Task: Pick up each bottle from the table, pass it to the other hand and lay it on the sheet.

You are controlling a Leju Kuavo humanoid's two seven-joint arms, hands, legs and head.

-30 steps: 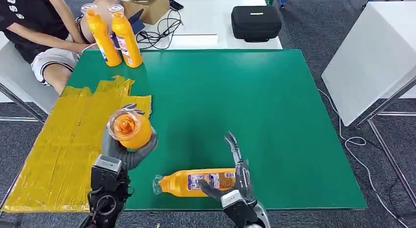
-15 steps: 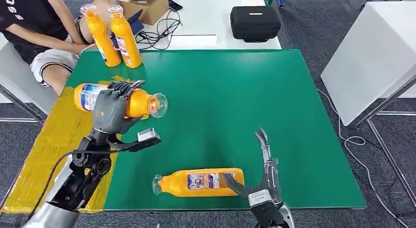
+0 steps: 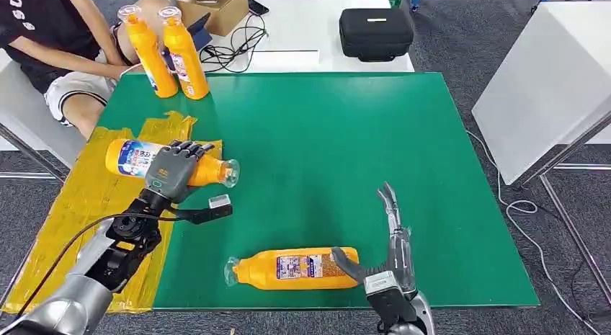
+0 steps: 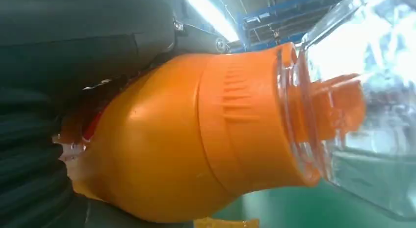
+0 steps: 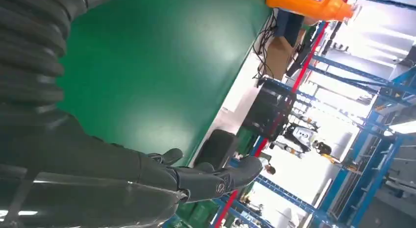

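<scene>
Down at the bottom edge of the head view, right of centre, the right hand (image 3: 382, 259) is spread wide with nothing in it, fingers stretched up the frame and thumb reaching left high above the base of the lying bottle (image 3: 292, 268), not touching it. That orange bottle rests flat on the green table (image 3: 346, 155) at lower centre, parallel to the near edge, clear cap pointing left, label facing up. Over on the left at mid-height, the left hand (image 3: 171, 173) is wrapped around the held bottle (image 3: 133, 158), fingers curled over its middle; this one is horizontal too, base to the left and clear cap (image 3: 230, 173) to the right, over the inner edge of the yellow sheet (image 3: 79, 220), and whether it touches the sheet I cannot tell. In the left wrist view, that held bottle's orange shoulder and clear cap crowd the frame, dark fingers behind it. The sheet, crinkled and taped, runs from lower left up toward the left centre of the frame. Further back, at upper left, two standing bottles (image 3: 164, 52) are upright, side by side at the far left corner of the table. Beyond them a seated person (image 3: 50, 39) sits in the top left corner, and at the top a white table (image 3: 317, 25) carries a cardboard box (image 3: 212, 7), black cables (image 3: 238, 43) and a black case (image 3: 376, 32).
</scene>
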